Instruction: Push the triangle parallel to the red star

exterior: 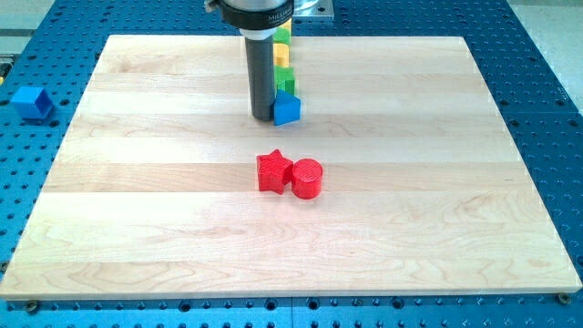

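Green (283, 35) and yellow (281, 54) blocks — perhaps more — half-hidden behind my tip (262, 117).

The board (182, 228) is pale wood with a light grain in lengthwise bands, lying on a blue table (547, 73) dotted with holes. The star (272, 171) and cylinder (307, 179) are red. The rod (262, 77) is dark grey. Behind it sit blue (287, 109), green (289, 84), yellow (282, 54) and green (283, 35) blocks. A blue cube (30, 102) lies far left.

Blue triangle-ish block (287, 109) sits flat on the board, far of centre, its left edge partly hidden behind the dark rod. Red star (272, 171) lies flat near mid-board, nearer than the blue block & slightly left of it, the two well apart.
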Robot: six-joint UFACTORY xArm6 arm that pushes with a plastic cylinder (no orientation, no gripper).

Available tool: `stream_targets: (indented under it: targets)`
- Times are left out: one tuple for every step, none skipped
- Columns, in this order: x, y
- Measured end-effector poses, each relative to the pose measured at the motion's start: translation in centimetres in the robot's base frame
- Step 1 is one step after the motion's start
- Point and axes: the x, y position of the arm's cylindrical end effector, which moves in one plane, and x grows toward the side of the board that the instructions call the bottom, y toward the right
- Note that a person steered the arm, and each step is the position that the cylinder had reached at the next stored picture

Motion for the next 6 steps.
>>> stream_targets:
  targets:
    - [-0.7, 0.3]
    - [6.1, -1.2]
    - [6.9, 5.9]
    - [3.7, 9.2]
    - [0.2, 9.2]
    - [-0.8, 7.6]
